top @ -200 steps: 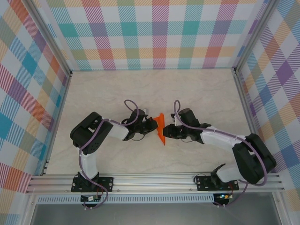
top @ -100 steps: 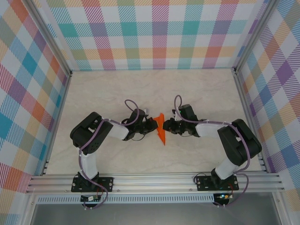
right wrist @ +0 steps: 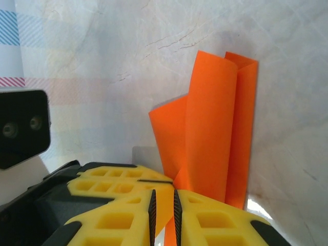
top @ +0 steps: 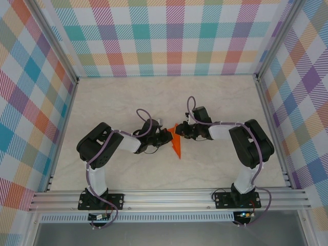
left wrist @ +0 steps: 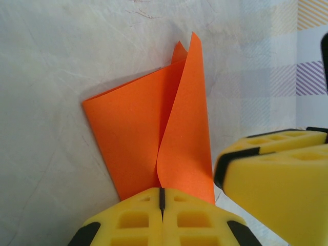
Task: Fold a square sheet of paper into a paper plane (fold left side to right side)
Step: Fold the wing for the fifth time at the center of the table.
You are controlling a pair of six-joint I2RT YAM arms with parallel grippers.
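Here, an orange sheet of paper [left wrist: 138, 133] stands half-folded near the middle of the pale, marble-veined counter [top: 128, 97]. It is thin, matte and unmarked. In the left wrist view one flap of it rises and curls over in a soft, rounded bend rather than a sharp crease, narrowing to two close points at its far end. A broader panel spreads to the left of that flap and throws a thin shadow on the counter. The left claw [left wrist: 161, 197] grips the paper's near edge. Its blocky yellow pads [left wrist: 133, 220], moulded with hollow cells and edged in black, meet in a hairline seam where the orange enters. The right claw [right wrist: 164, 205] comes at the paper from the opposite side. Its matching yellow pads are drawn almost together, and a sliver of orange shows in the slit between them, but it does not pinch the sheet yet. From its wrist view the paper stands as two upright layers with a rolled fold between them and squared corners at the top. From above, the paper is a narrow pointed sliver, its tip aimed toward the arm bases, with one claw touching each side of its upper half. Plaid-patterned walls [top: 174, 36] in pastel checks stand well away from the paper on three sides.
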